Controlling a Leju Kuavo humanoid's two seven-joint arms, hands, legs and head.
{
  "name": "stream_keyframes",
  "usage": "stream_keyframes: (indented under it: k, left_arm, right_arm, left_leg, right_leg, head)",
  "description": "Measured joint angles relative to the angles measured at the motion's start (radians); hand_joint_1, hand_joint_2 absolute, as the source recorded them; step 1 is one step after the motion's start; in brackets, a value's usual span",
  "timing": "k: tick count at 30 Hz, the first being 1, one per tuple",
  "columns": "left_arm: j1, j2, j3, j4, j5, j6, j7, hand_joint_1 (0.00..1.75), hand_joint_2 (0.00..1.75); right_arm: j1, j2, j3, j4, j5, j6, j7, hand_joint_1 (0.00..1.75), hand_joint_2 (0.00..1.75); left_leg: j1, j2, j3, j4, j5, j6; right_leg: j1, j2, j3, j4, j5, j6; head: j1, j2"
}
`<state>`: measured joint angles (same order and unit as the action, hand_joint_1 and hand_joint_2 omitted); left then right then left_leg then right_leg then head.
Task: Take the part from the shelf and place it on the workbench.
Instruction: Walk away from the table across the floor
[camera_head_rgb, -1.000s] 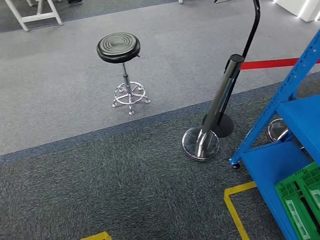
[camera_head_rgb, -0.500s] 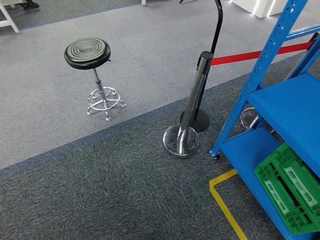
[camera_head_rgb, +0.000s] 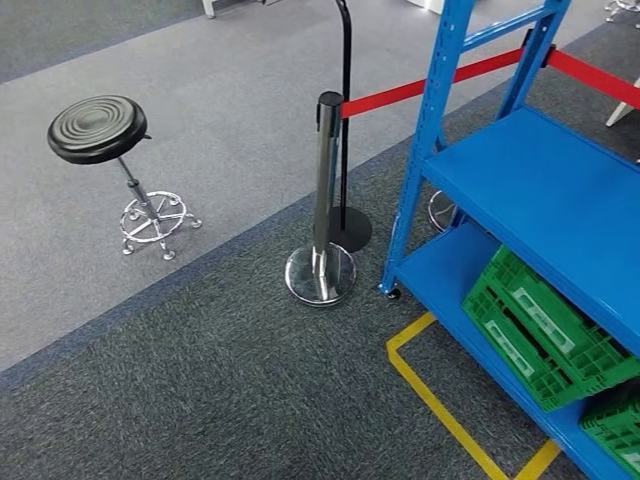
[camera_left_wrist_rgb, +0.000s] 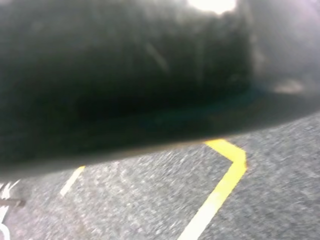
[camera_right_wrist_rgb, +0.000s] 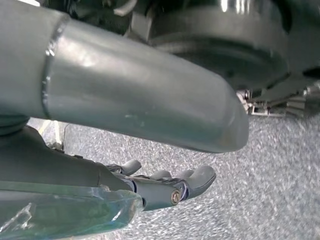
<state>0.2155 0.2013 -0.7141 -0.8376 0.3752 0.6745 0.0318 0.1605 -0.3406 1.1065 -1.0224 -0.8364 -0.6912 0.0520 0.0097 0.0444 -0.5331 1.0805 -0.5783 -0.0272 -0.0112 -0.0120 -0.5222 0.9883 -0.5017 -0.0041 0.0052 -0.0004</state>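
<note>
View swung right, blue shelf (camera_head_rgb: 528, 190) fuller, green crates (camera_head_rgb: 543, 325) nearer

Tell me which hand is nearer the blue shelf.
Probably right: the blue shelf stands to the robot's right; the right hand hangs over carpet, holding nothing. The left hand's place is unclear.

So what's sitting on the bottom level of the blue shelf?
Green crates lie on the blue shelf's bottom level; the shelf board above hides their far ends, and no part shows.

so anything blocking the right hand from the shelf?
The right hand hangs empty over carpet. In the head view nothing stands before the blue shelf; the barrier post is beside its corner. No part visible, only green crates.
</note>
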Motion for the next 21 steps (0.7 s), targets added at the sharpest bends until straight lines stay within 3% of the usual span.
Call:
stream_keyframes:
  k: [2, 3, 4, 6, 8, 10, 12, 14, 16, 18, 19, 20, 21]
  left_arm:
    - [0.002, 0.001, -0.002, 0.003, 0.008, 0.002, -0.001, 0.00, 0.00]
    - [0.004, 0.001, -0.003, 0.005, 0.010, 0.004, -0.001, 0.00, 0.00]
    - [0.004, 0.001, -0.005, 0.006, 0.012, 0.005, -0.001, 0.00, 0.00]
    - [0.004, 0.001, -0.009, 0.007, 0.017, 0.008, -0.002, 0.00, 0.00]
    - [0.003, 0.002, -0.013, 0.008, 0.027, 0.008, -0.005, 0.00, 0.00]
    - [0.002, 0.004, -0.018, 0.009, 0.038, 0.002, -0.009, 0.00, 0.00]
    - [0.000, 0.006, -0.023, 0.009, 0.047, -0.005, -0.014, 0.00, 0.00]
    - [-0.002, 0.007, -0.026, 0.009, 0.054, -0.007, -0.019, 0.00, 0.00]
    - [-0.002, 0.007, -0.029, 0.009, 0.061, -0.008, -0.023, 0.00, 0.00]
    - [-0.001, 0.007, -0.034, 0.010, 0.066, -0.008, -0.026, 0.00, 0.00]
    - [-0.001, 0.007, -0.037, 0.010, 0.068, -0.008, -0.027, 0.00, 0.00]
    - [-0.002, 0.007, -0.039, 0.010, 0.069, -0.008, -0.027, 0.00, 0.00]
    - [-0.003, 0.007, -0.041, 0.011, 0.070, -0.008, -0.028, 0.00, 0.00]
  right_arm:
    - [-0.001, 0.000, 0.000, 0.000, -0.001, 0.000, -0.001, 0.00, 0.00]
    - [-0.001, 0.000, 0.000, 0.000, -0.001, 0.000, -0.001, 0.00, 0.00]
    - [0.000, 0.000, 0.000, 0.000, -0.001, 0.000, -0.001, 0.00, 0.00]
    - [0.002, 0.000, 0.000, 0.000, 0.000, 0.000, -0.001, 0.00, 0.00]
    - [0.000, 0.000, 0.000, -0.001, 0.002, 0.000, 0.000, 0.00, 0.00]
    - [-0.001, 0.000, -0.001, -0.002, 0.003, 0.000, 0.001, 0.00, 0.00]
    - [0.003, -0.002, 0.000, -0.003, 0.003, 0.000, 0.002, 0.00, 0.00]
    - [0.007, -0.003, 0.002, -0.004, 0.002, 0.000, 0.002, 0.00, 0.00]
    - [0.003, -0.005, 0.003, -0.006, 0.000, 0.000, 0.001, 0.00, 0.00]
    - [-0.001, -0.005, 0.003, -0.006, 0.000, 0.000, 0.000, 0.00, 0.00]
    - [-0.001, -0.006, 0.003, -0.006, -0.001, 0.000, 0.000, 0.00, 0.00]
    - [0.000, -0.006, 0.004, -0.006, -0.001, 0.000, 0.000, 0.00, 0.00]
    - [0.001, -0.006, 0.005, -0.006, -0.001, 0.000, 0.000, 0.00, 0.00]
  left_leg:
    - [0.001, -0.028, -0.062, 0.137, -0.064, -0.002]
    - [0.001, -0.031, -0.084, 0.183, -0.074, -0.002]
    - [0.001, -0.033, -0.092, 0.194, -0.063, -0.001]
    - [0.001, -0.046, -0.057, 0.104, 0.011, 0.005]
    - [0.004, -0.094, -0.006, -0.023, 0.072, 0.014]
    - [0.006, -0.121, 0.015, -0.078, 0.080, 0.019]
    - [0.007, -0.102, 0.017, -0.090, 0.080, 0.026]
    - [0.009, -0.076, 0.019, -0.102, 0.086, 0.039]
    - [0.006, -0.046, 0.018, -0.107, 0.088, 0.048]
    - [0.002, -0.015, 0.017, -0.107, 0.087, 0.050]
    - [0.001, 0.000, 0.017, -0.106, 0.086, 0.050]
    - [0.001, 0.013, 0.017, -0.106, 0.085, 0.049]
    - [0.001, 0.025, 0.019, -0.105, 0.084, 0.047]
  right_leg:
    - [0.001, 0.024, -0.002, 0.000, 0.002, -0.003]
    - [0.002, 0.038, -0.002, 0.001, 0.002, -0.004]
    - [0.002, 0.052, -0.001, 0.001, 0.002, -0.004]
    - [0.002, 0.080, 0.002, 0.002, 0.002, -0.003]
    - [0.004, 0.108, 0.000, 0.005, 0.002, 0.001]
    - [0.003, 0.133, -0.011, 0.007, 0.005, 0.012]
    - [-0.001, 0.151, -0.026, 0.007, 0.009, 0.026]
    - [0.000, 0.116, -0.049, 0.040, -0.017, 0.035]
    - [0.002, 0.051, -0.102, 0.151, -0.085, 0.040]
    - [0.000, 0.025, -0.158, 0.274, -0.137, 0.046]
    - [0.000, 0.021, -0.164, 0.293, -0.137, 0.048]
    - [-0.001, 0.016, -0.149, 0.270, -0.116, 0.049]
    - [-0.001, 0.007, -0.113, 0.209, -0.083, 0.050]
  head:
    - [-0.001, 0.000]
    - [-0.001, 0.000]
    - [-0.001, 0.000]
    - [-0.001, 0.000]
    - [-0.001, 0.000]
    - [-0.001, 0.000]
    - [-0.001, 0.000]
    - [0.004, 0.000]
    - [0.010, 0.000]
    - [0.012, 0.000]
    - [0.012, 0.000]
    - [0.012, 0.000]
    - [0.012, 0.000]
